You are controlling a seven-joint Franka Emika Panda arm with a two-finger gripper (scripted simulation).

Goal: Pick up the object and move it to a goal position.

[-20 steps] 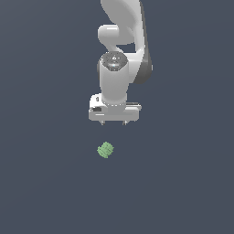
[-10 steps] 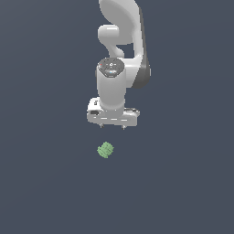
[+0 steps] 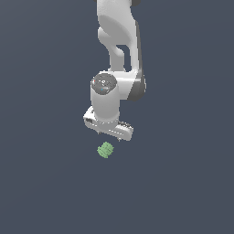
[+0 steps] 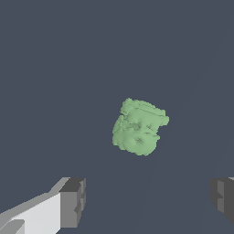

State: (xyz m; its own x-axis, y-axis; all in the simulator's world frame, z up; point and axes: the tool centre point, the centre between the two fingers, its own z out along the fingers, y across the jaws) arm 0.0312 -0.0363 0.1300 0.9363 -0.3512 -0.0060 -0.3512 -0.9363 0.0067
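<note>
The object [image 3: 105, 150] is a small light-green lumpy blob lying on the dark grey floor. My white gripper [image 3: 108, 135] hangs just above it, slightly toward the exterior view's right, and does not touch it. In the wrist view the object [image 4: 139, 127] sits ahead of the gap between my two dark fingertips [image 4: 73, 202], which stand wide apart. The gripper [image 4: 147, 201] is open and holds nothing.
The white arm [image 3: 118, 41] rises from the gripper toward the top of the exterior view. A plain dark grey surface [image 3: 183, 183] lies all around, with no other objects in sight.
The gripper has come down toward the object and turned about its vertical axis. The object has not moved.
</note>
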